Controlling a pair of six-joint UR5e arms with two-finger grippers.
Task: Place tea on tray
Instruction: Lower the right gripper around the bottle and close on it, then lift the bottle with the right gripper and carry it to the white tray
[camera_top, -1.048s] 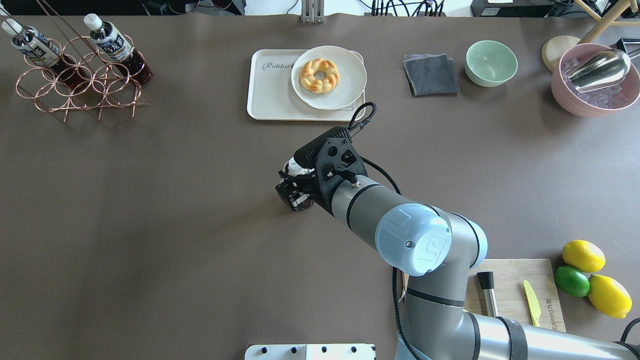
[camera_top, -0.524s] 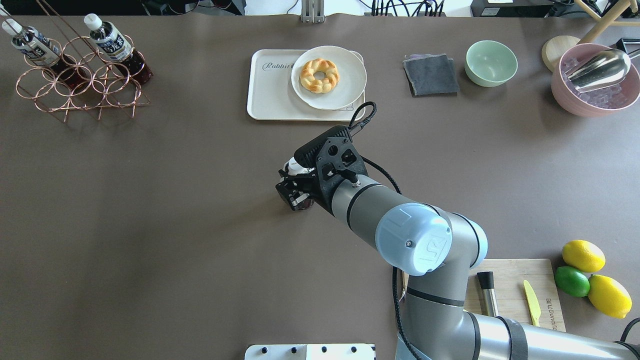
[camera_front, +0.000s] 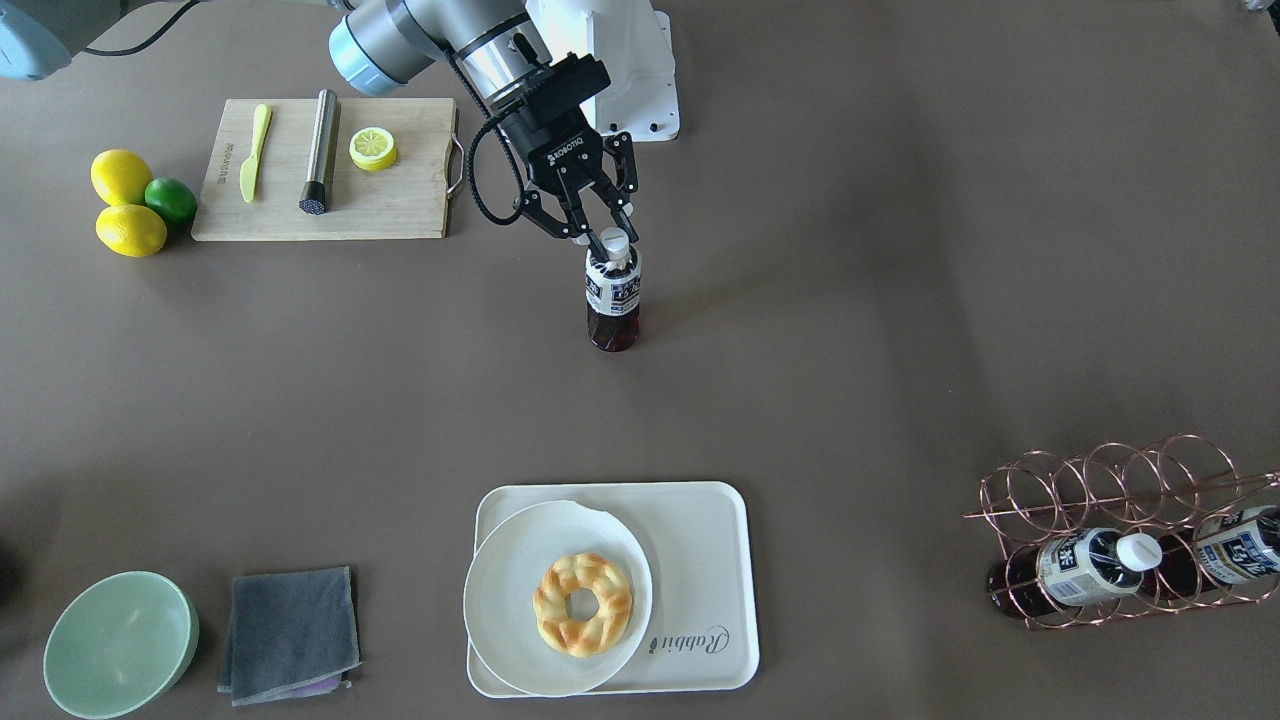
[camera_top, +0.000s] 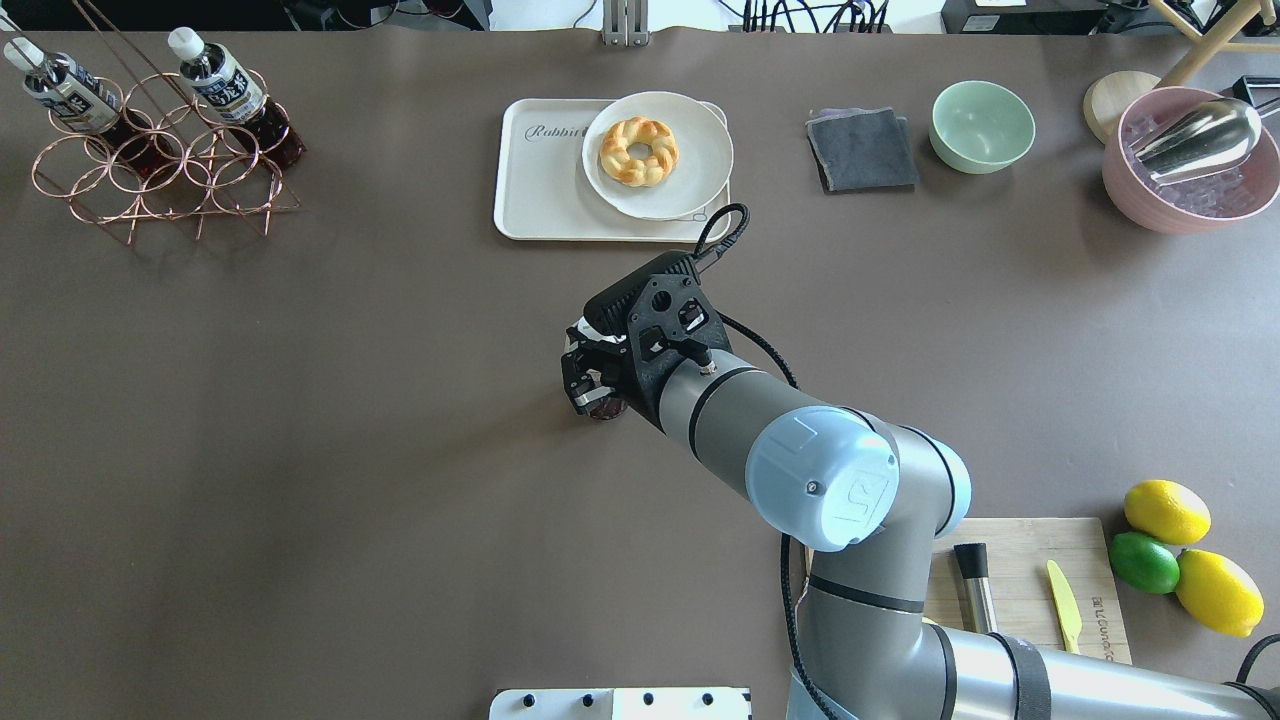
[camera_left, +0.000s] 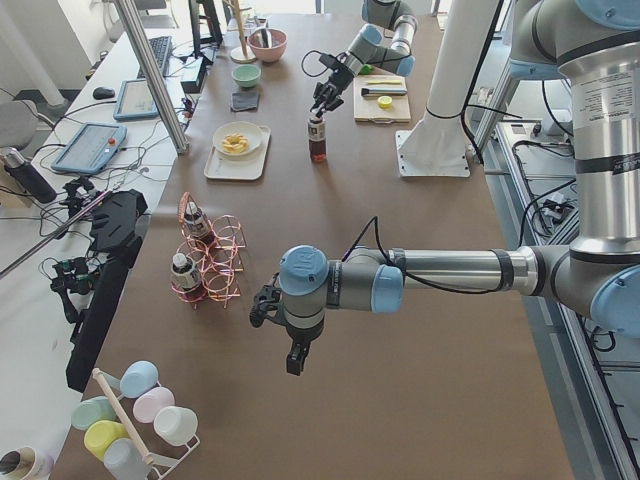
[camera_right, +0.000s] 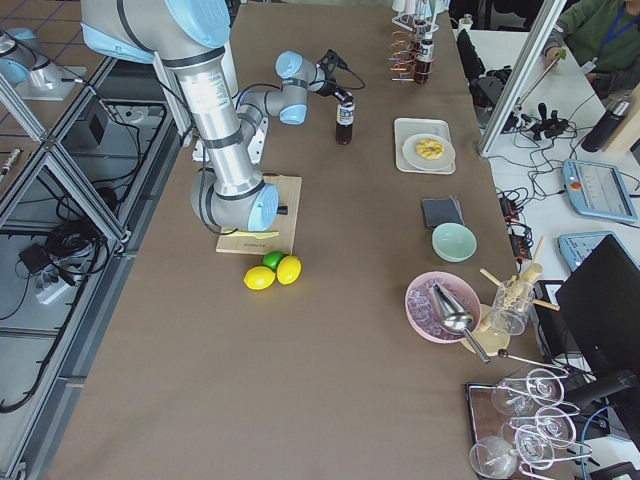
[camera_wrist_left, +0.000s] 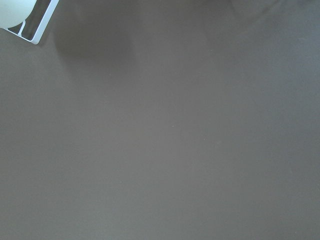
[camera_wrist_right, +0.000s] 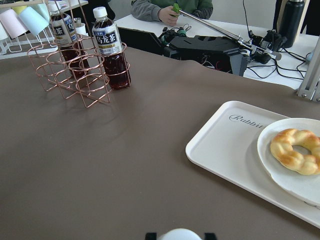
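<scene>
Dark tea (camera_front: 612, 300) stands on the desk (camera_front: 900, 300), my right claw (camera_front: 606, 232) clenched on its cap (camera_front: 617, 242), so next I lift it onto the tray (camera_front: 700, 540).

Matt table (camera_top: 300, 400), smooth plastic tray (camera_top: 540, 195), wooden board (camera_front: 400, 205).

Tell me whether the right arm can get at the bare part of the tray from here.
Probably yes. The right gripper sits at the cap of the tea, nothing stands between it and the tray, and the plate leaves the tray's "Rabbit" side bare.
</scene>
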